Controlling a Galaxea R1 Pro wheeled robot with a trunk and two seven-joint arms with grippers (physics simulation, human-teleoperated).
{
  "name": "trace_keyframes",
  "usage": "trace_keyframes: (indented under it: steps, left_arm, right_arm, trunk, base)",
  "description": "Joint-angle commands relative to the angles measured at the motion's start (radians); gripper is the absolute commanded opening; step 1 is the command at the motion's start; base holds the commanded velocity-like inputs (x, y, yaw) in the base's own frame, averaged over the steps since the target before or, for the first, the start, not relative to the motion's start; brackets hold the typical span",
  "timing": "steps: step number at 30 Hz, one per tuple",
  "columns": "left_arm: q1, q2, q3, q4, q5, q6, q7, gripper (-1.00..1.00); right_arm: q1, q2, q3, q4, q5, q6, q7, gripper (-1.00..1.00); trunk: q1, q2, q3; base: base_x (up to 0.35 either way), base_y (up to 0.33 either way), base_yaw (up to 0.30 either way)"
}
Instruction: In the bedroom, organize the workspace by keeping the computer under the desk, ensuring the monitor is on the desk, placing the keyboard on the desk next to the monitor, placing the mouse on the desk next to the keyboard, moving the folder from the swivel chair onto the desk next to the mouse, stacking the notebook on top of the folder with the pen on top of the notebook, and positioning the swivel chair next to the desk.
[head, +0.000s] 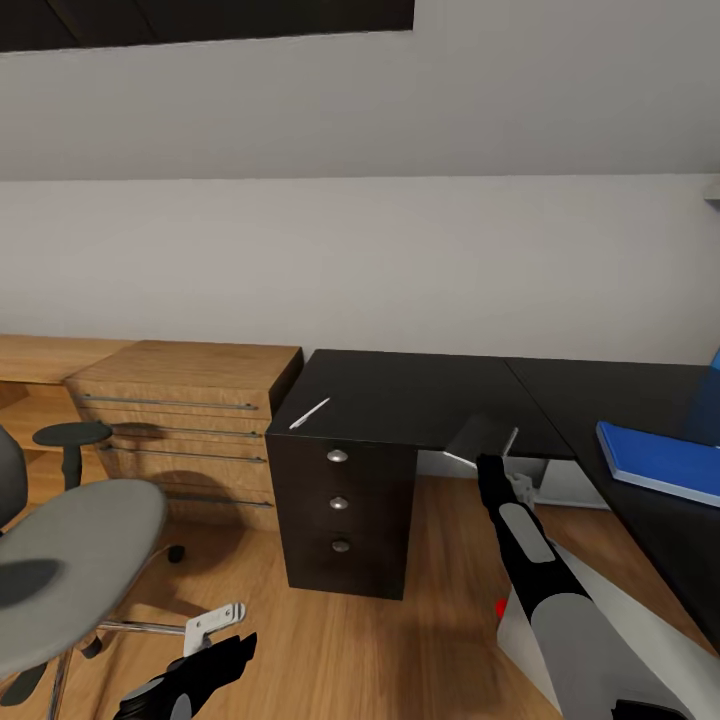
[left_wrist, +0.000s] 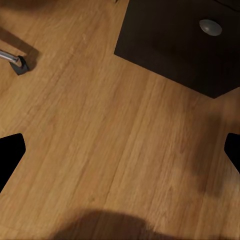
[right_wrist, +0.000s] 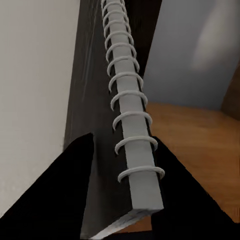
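The right gripper (head: 487, 452) is reaching forward at about twelve o'clock from the robot, clamped on the notebook (head: 483, 437), which it is holding in the air just above the near edge of the desk (head: 420, 395). In the right wrist view the two dark fingers (right_wrist: 75, 190) are pressing either side of the notebook (right_wrist: 131, 125) at its spiral-bound spine, and the spine is running straight away along the line of the fingers.

The folder (head: 662, 460) is lying flat on the right wing of the desk, at roughly two o'clock from the held notebook, its long axis running across that wing, away from its front edge. So the coming move is, by my reading, a swing to the right and a lowering, with the notebook tipped from its tilted pose to flat before it is set on the blue cover. The right arm is clearly the nearer one.

The pen (head: 309, 413) is lying on the desk's left part above the drawers, at about ten o'clock from the gripper, slanted and well apart from the folder.

The left gripper (head: 205, 672) is hanging low over the wooden floor (left_wrist: 115, 150) near the chair (head: 70, 560), with its jaws spread and nothing between them.
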Motion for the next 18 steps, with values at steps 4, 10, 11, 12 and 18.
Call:
trace_keyframes:
  steps: [4, 10, 11, 12, 18]
  left_arm:
    - [0.000, -0.001, 0.001, -0.001, 0.011, 0.005, 0.007, 1.00]
    - [0.000, -0.001, 0.001, -0.001, 0.011, 0.005, 0.007, 1.00]
    - [0.000, -0.001, 0.001, -0.001, 0.011, 0.005, 0.007, 1.00]
    - [0.000, -0.001, 0.001, -0.001, 0.011, 0.005, 0.007, 1.00]
    - [0.000, -0.001, 0.001, -0.001, 0.011, 0.005, 0.007, 1.00]
  right_arm:
    - [0.000, 0.001, -0.001, 0.000, -0.017, -0.003, -0.003, -1.00]
    - [0.000, 0.001, -0.001, 0.000, -0.017, -0.003, -0.002, -1.00]
    - [0.000, 0.001, -0.001, 0.000, -0.017, -0.003, -0.001, -1.00]
    - [0.000, 0.001, -0.001, 0.000, -0.017, -0.003, -0.001, -1.00]
    - [0.000, 0.000, -0.001, -0.001, -0.017, -0.003, -0.001, -1.00]
  trunk:
    - [0.000, 0.000, -0.001]
    - [0.000, 0.000, -0.001]
    - [0.000, 0.000, -0.001]
    - [0.000, 0.000, -0.001]
    - [-0.008, 0.014, 0.005]
  base:
    - [0.000, 0.000, 0.000]
    - [0.000, 0.000, 0.000]
    - [0.000, 0.000, 0.000]
    - [0.000, 0.000, 0.000]
    - [0.000, 0.000, 0.000]
